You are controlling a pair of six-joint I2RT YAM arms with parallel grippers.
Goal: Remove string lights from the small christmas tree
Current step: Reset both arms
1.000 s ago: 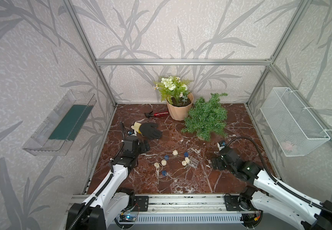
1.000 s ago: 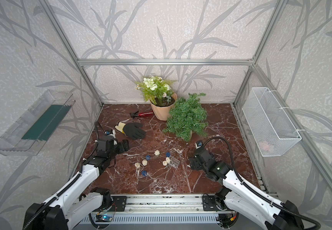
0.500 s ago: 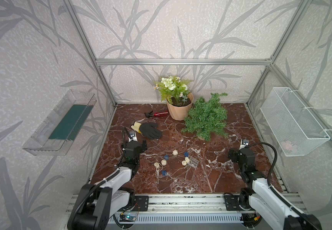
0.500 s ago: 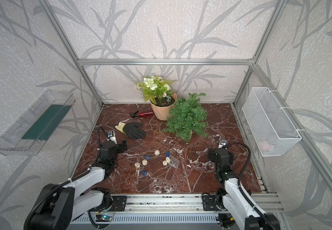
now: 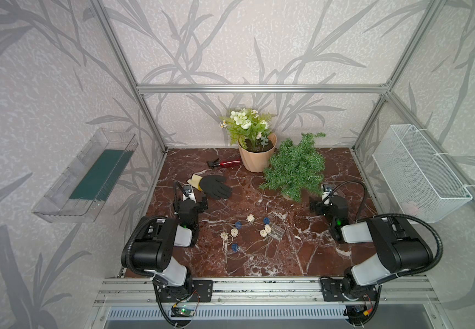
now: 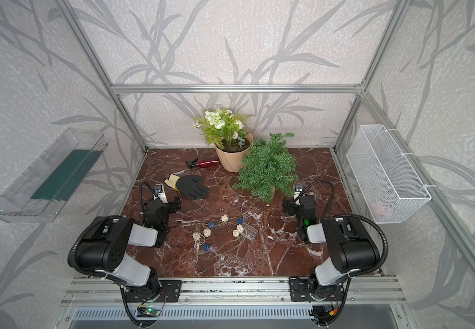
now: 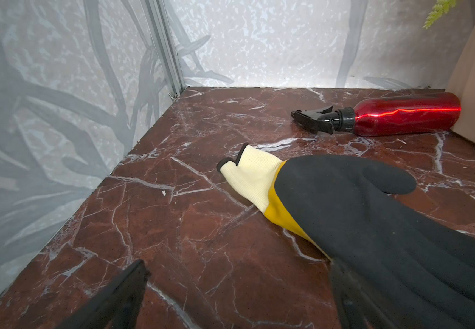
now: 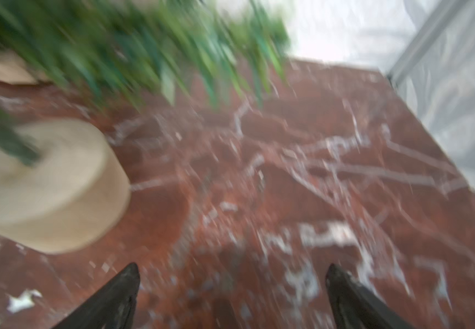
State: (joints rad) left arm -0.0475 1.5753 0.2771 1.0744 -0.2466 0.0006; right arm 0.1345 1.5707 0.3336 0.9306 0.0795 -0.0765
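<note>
Both sets of jaws stand spread and empty. The left gripper (image 5: pixel 201 201) faces a black glove (image 5: pixel 214 186). The string lights (image 5: pixel 247 233) sprawl on the marble floor (image 5: pixel 259 265) to its inner side, running crosswise toward the right gripper (image 5: pixel 314 205), neither arm clearly nearer. Just ahead of that gripper stands the small christmas tree (image 5: pixel 294 168), seemingly bare, with the walls close.

Left arm (image 5: pixel 156 245) and right arm (image 5: pixel 393 245) folded low; left claw (image 7: pixel 237 284) and right claw (image 8: pixel 232 273) wide open, empty
</note>
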